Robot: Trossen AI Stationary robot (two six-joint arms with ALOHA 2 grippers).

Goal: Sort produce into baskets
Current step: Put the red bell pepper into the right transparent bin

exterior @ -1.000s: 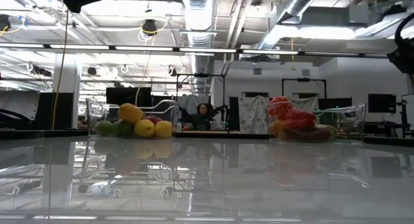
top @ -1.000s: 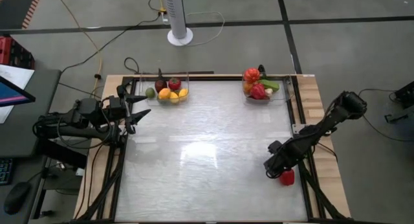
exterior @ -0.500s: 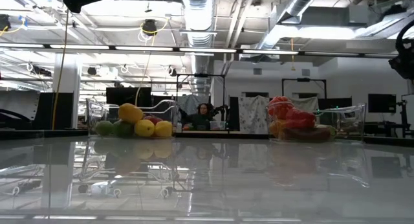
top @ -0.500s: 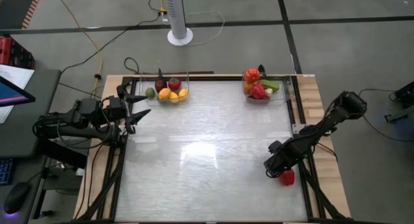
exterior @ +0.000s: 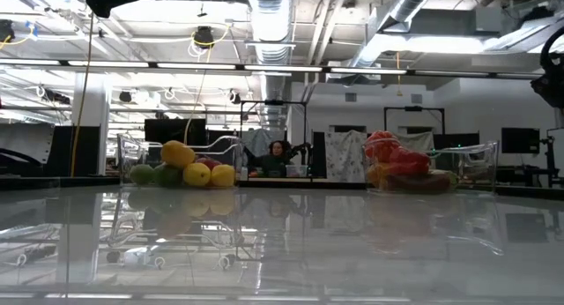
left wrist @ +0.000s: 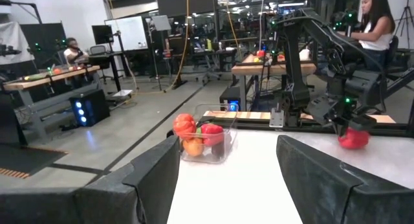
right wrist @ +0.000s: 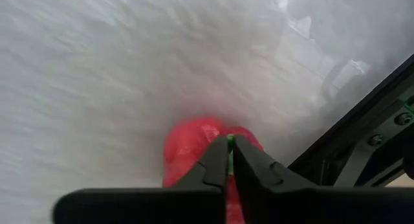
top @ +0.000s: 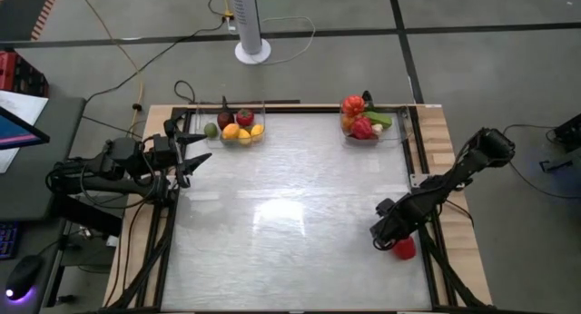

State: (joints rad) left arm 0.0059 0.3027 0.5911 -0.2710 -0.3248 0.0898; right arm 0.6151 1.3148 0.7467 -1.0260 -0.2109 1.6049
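White tabletop [top: 290,214] inside a dark frame on a wooden base; grey concrete floor all around, with a white fan column [top: 251,24] beyond the far edge.

Right gripper [top: 392,245]: down at the table surface near the near-right corner. In the right wrist view its fingers [right wrist: 213,169] are pinched almost together on the green stem of a red pepper [right wrist: 194,149], which sits on the table. In the left wrist view the same gripper is directly above and touching the pepper [left wrist: 352,138].

Right arm: reaches from its base at the right table edge, elbow raised, forearm angled down and toward the near side.

Left gripper [top: 195,149]: held above the left table edge, pointing across the table toward the right. In the left wrist view its fingers [left wrist: 155,172] stand moderately apart with nothing between them.

Left basket [top: 238,125]: at the far edge, left of centre. Contents: yellow, green and dark-red produce.

Right basket [top: 368,123]: at the far-right corner. Contents: red, orange and green produce, heaped above the rim.

Low view: both baskets stand well apart at the far edge. Behind them is a workshop with ceiling ducts, monitors and a seated person [exterior: 277,159]. The left wrist view shows another person [left wrist: 375,20] at a bench behind the right arm.
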